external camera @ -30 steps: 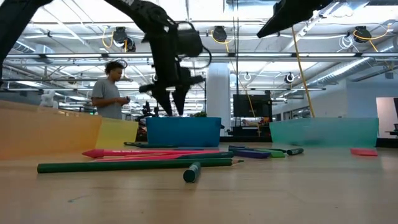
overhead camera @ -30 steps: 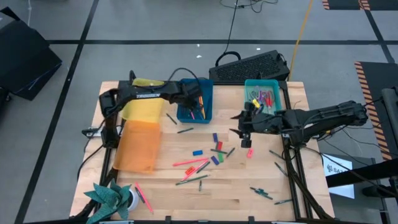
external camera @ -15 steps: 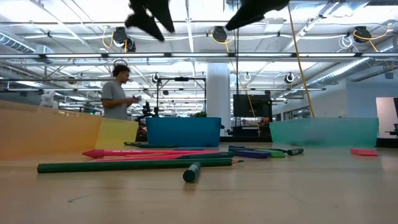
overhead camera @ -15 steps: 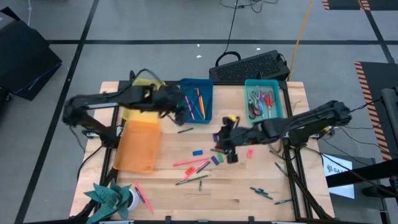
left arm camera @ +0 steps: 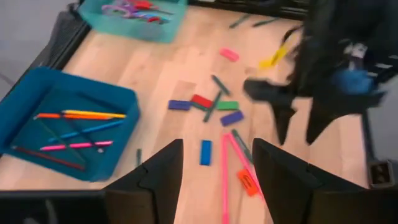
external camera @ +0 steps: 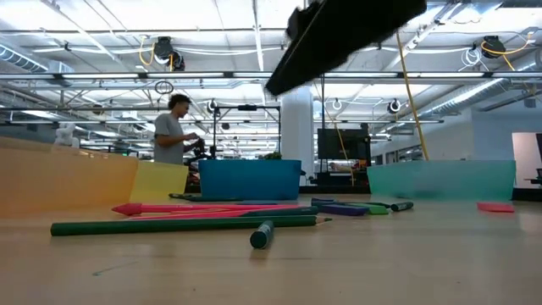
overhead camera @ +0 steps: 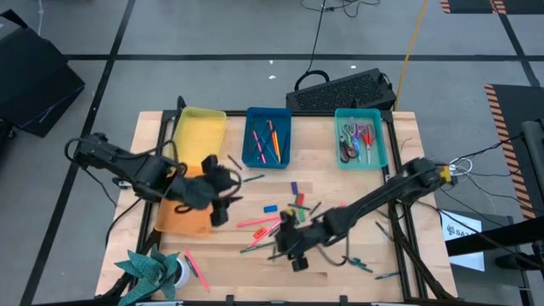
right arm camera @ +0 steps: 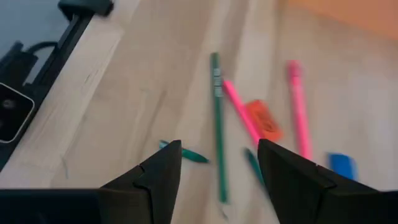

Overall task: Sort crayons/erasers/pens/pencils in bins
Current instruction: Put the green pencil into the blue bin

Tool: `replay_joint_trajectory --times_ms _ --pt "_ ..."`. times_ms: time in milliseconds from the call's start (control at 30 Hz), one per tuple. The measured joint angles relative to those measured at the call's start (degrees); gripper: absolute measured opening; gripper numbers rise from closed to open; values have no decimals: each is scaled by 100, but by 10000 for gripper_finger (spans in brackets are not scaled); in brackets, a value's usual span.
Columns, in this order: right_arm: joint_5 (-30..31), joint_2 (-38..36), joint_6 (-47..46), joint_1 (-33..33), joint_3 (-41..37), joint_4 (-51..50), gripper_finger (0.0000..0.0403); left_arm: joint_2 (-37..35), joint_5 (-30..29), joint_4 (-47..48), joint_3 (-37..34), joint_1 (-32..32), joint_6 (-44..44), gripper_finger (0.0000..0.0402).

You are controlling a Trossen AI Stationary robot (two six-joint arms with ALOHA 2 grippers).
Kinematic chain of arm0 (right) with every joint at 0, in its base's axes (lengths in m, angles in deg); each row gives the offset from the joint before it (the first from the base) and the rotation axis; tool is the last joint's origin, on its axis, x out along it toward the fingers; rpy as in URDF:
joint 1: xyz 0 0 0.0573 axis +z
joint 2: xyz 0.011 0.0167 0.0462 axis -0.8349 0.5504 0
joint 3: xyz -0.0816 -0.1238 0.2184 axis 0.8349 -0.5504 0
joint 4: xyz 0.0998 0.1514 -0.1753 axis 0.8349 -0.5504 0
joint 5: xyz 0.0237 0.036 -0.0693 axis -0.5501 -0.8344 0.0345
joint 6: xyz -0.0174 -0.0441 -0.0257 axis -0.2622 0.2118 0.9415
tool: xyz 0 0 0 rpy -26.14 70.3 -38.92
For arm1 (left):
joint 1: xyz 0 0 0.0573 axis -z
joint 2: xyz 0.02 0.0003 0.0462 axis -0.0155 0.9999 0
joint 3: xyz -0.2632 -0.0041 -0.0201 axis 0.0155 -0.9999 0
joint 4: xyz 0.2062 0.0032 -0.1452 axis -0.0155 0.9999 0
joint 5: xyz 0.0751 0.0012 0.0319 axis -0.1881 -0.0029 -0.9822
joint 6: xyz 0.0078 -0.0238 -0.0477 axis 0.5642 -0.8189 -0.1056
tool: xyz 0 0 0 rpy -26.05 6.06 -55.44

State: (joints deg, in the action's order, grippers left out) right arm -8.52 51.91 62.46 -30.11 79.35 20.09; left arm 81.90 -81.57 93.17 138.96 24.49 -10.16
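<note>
Hovering open-fingered, right pincer [overhead camera: 297, 253] nears the orange eraser [right arm camera: 263, 119]. Left pincer [overhead camera: 217, 194] also gapes, empty. Eraser looks light, stiff; pinch its long sides.

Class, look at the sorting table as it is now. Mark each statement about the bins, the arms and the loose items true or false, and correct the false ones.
1. The blue bin holds several thin sticks. True.
2. The yellow bin is full of erasers. False: nothing shows inside it.
3. Both grippers are empty and open. True: the left gripper and the right gripper each show spread fingers with nothing between them.
4. The teal bin sits left of the blue bin in the high view. False: it sits to the right.
5. The black keyboard lies on the wooden table among the sticks. False: it lies beyond the table's far edge.
</note>
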Motion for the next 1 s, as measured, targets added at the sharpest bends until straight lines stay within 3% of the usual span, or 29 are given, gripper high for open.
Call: replay_joint_trajectory --times_ms 100,200,333,467,700,800,1000 --pt "-90 358 -121 6 7 256 202 1 -274 -113 0 262 11 191" --pt "-88 473 -477 -19 -331 844 194 -42 -1022 -178 -2 645 103 192" --pt "-83 452 -515 -3 -1217 2614 175 -237 -1599 -188 -246 1182 -113 192" --pt "-74 393 -529 -26 -2092 4098 161 -522 -2050 -172 -915 1570 -997 190" --pt "205 429 -135 -113 -2789 5027 148 -828 -2189 -358 -1921 1758 -1959 191" --pt "218 427 25 -260 -2994 5619 140 -827 -2025 -672 -2153 1707 -1941 191" --pt "-341 708 452 -366 -3164 6336 120 -821 -1930 -1320 -2436 1489 -1386 191"
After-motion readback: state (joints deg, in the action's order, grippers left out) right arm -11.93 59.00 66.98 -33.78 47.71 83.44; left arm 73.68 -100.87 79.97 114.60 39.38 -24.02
